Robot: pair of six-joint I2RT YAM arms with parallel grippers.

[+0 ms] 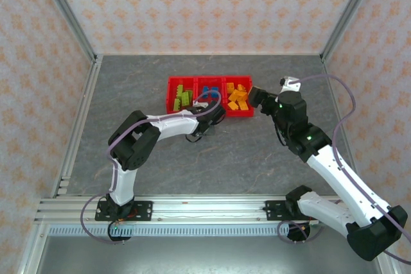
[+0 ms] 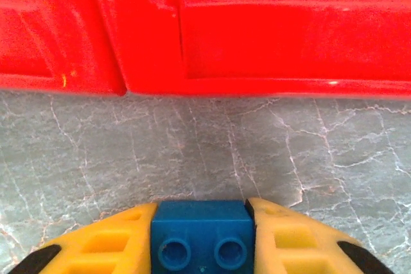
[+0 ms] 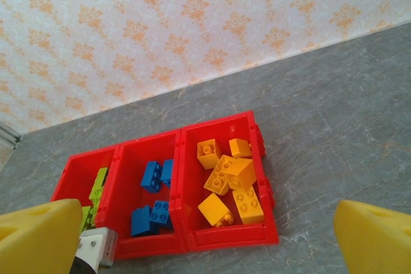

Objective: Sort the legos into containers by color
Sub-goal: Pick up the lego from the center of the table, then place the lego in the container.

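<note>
Bricks of three colours lie in a bright red plastic tray of three joined open-top bins [image 1: 199, 79] [image 3: 231, 236], which sits toward 12 o'clock on the grey marbled table [image 1: 244, 158] in the top view. Lime green studded bricks [image 1: 183, 98] [image 3: 98, 184] fill the bin at the tray's 9 o'clock end, blue studded bricks [image 3: 153, 178] lie in the middle bin, and orange-yellow studded bricks [image 1: 237, 98] [image 3: 228, 185] are heaped in the bin at its 3 o'clock end.

One small blue plastic studded brick [image 2: 200, 243] is outside the tray – it is pinched between the yellow fingers [image 2: 292, 242] of the left gripper [image 1: 207, 111] [image 2: 200, 222], whose jaws are closed tight against its two sides. Two round studs on the brick face the wrist camera. Gripper and brick sit at the 6 o'clock side of the tray, near its outer red wall [image 2: 282, 36] where the joint between two bins shows, with a strip of bare table between them. Whether the brick touches the table I cannot tell.

The right gripper [image 1: 257, 96] [image 3: 205, 248] hangs just beside the tray's 3 o'clock end – its yellow fingers [image 3: 38, 239] stand spread wide apart with nothing between them, and its wrist camera looks down over all three bins toward the patterned orange-and-white back wall [image 3: 192, 24].
</note>
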